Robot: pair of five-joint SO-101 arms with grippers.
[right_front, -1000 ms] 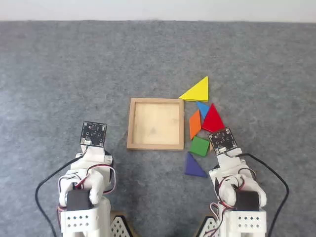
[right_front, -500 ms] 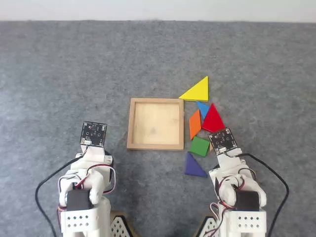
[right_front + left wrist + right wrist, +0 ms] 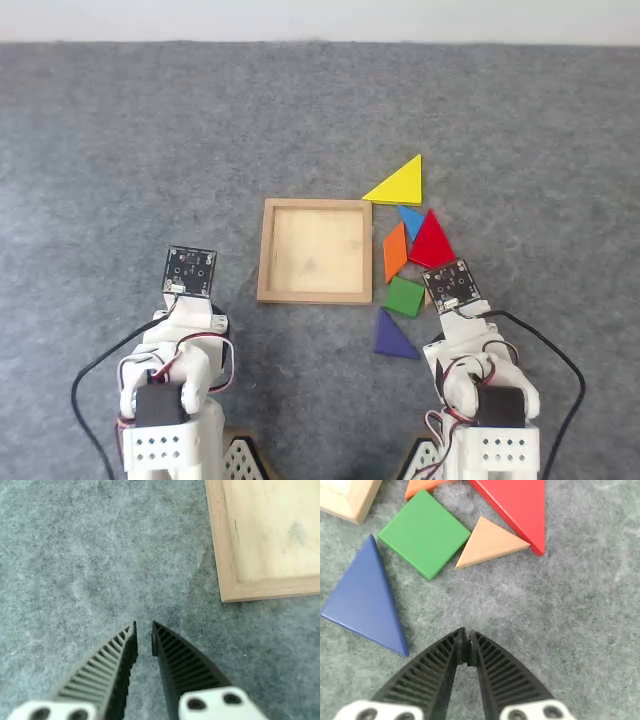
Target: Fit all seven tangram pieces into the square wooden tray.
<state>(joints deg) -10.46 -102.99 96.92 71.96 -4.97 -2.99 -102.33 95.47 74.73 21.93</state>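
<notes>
Hovering toward the near edge of the tabletop (image 3: 120, 150), nothing held.
Left gripper (image 3: 143, 626) barely parted near a corner of the tray (image 3: 227, 575); right gripper (image 3: 468, 633) pressed closed beside the blue triangle (image 3: 365, 597).

Grey felt table (image 3: 120, 130), wooden tray (image 3: 264, 250), tangram pieces (image 3: 432, 243)

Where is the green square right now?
High view: the green square lies outside the tray, off its near right corner, between the orange parallelogram and the dark blue triangle.
</notes>
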